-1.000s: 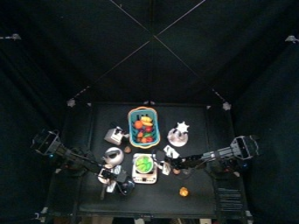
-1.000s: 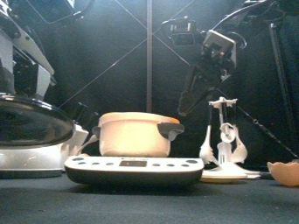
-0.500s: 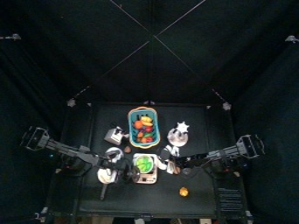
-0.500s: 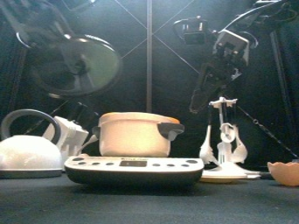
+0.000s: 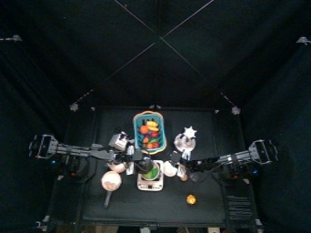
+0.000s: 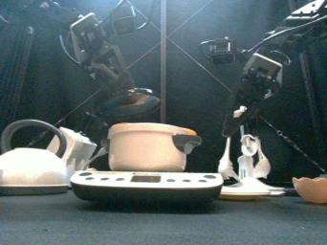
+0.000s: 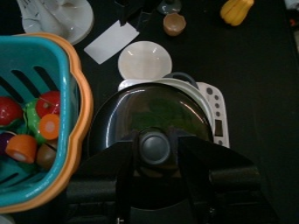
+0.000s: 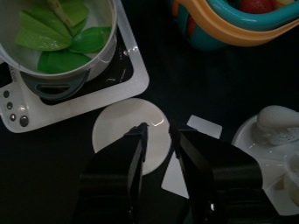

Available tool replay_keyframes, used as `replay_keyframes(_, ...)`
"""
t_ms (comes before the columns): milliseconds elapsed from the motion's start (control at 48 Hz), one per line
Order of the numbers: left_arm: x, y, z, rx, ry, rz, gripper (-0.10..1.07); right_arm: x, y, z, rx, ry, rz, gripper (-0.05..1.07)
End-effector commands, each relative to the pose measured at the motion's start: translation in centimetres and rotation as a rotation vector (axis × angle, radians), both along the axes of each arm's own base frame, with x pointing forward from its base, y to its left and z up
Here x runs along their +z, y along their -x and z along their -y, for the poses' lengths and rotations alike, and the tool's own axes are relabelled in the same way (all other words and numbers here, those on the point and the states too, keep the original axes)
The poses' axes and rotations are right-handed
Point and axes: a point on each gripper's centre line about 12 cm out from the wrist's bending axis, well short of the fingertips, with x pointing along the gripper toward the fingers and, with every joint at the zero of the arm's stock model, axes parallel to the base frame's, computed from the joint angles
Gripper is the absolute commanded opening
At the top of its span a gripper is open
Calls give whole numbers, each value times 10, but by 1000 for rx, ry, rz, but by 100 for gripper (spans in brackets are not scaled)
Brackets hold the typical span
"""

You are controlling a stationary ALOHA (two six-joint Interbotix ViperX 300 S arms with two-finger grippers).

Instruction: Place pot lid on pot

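Note:
The cream pot stands on a white induction cooker at the table's middle, with green leaves inside. My left gripper is shut on the knob of the dark glass lid. It holds the lid tilted just above the pot's back left rim. In the left wrist view the lid covers most of the pot. My right gripper hangs open and empty over a white disc beside the cooker, to the right of the pot.
A teal basket of fruit stands behind the pot. A white kettle is at the front left. A white utensil stand and a broken eggshell are at the right. A white card lies near the disc.
My left arm has swung the lid up from low at the left and across to just above the pot, uncovering the kettle. My right gripper has sunk a little to the right.

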Motion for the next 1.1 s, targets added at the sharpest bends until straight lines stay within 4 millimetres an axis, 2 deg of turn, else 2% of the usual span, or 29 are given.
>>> replay_keyframes(0,12,-12,0,-4,-9,34,71,10,0,2,-6,-6,34,69)
replay_keyframes(292,3,-27,2,16,32,-6,71,7,1,0,8,-14,38,69)
replay_keyframes(521,-6,-31,6,48,101,-70,71,4,2,1,10,-20,37,69)
replay_keyframes(854,-1,-37,10,46,117,-59,71,2,1,0,16,-30,36,69)
replay_keyframes(1083,-5,-38,17,34,124,-75,71,2,1,0,16,-31,36,69)
